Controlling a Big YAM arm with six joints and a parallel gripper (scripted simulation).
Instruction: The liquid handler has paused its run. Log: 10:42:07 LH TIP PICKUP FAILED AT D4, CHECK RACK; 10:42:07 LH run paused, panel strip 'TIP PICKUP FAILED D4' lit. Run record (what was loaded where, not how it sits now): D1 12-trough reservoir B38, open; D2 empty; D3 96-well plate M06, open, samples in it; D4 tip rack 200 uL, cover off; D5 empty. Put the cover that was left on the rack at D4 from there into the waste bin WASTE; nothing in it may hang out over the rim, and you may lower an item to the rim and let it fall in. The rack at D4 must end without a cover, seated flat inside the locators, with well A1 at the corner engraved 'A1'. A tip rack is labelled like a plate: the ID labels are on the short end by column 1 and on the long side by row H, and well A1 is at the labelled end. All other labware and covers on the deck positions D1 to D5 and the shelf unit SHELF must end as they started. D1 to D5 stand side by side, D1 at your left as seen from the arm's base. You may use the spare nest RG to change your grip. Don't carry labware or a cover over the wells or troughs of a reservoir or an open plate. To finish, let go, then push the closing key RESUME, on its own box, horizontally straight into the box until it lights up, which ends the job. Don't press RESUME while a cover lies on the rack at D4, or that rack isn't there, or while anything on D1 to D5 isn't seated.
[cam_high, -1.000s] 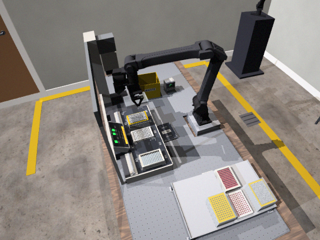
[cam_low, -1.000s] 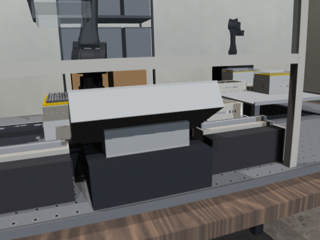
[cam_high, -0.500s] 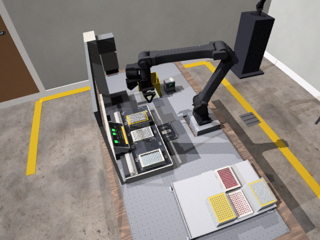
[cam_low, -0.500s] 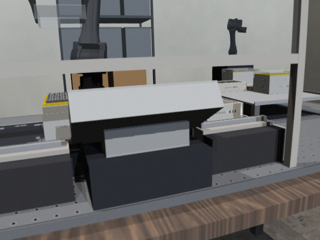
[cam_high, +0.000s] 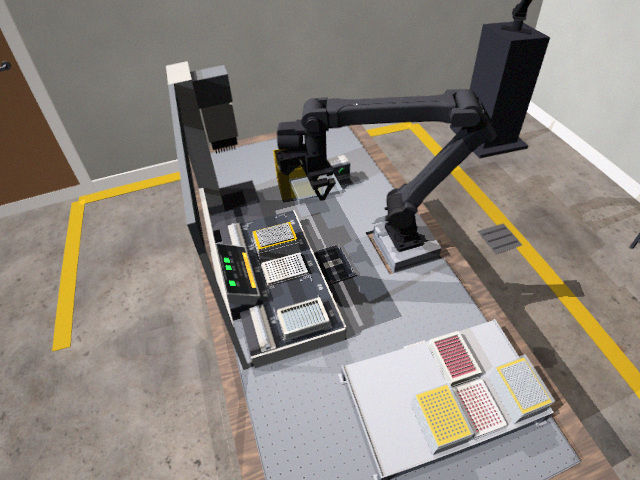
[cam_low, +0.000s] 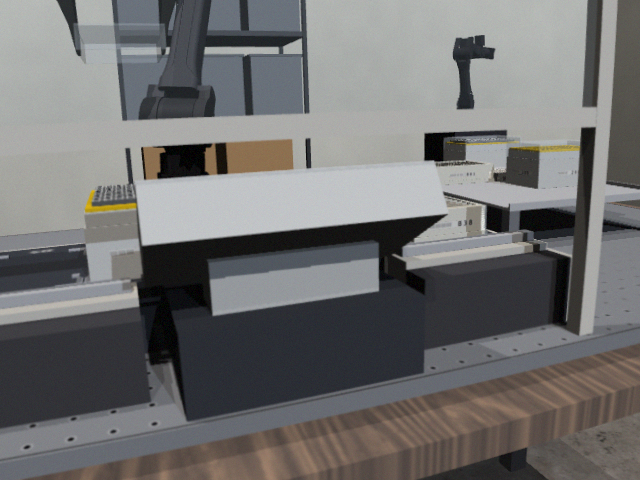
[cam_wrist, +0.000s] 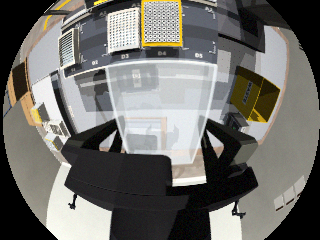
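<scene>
My gripper (cam_high: 316, 190) is shut on the clear cover (cam_high: 305, 188) and holds it level in the air, close to the yellow waste bin (cam_high: 285, 176). In the wrist view the cover (cam_wrist: 160, 110) spans between the fingers, and the bin (cam_wrist: 254, 94) lies to its right. The cover also shows high at the upper left of the exterior view (cam_low: 121, 43). The yellow-edged tip rack at D4 (cam_high: 275, 235) sits uncovered on the deck, its tips showing (cam_wrist: 162, 22).
The open plate at D3 (cam_high: 284, 267) and the reservoir at D1 (cam_high: 303, 316) sit on the deck. The panel (cam_high: 235, 268) is beside them, and the spare nest (cam_high: 337, 266) is in front. The RESUME box (cam_high: 341, 167) stands right of the bin. The shelf (cam_high: 454, 392) holds several racks.
</scene>
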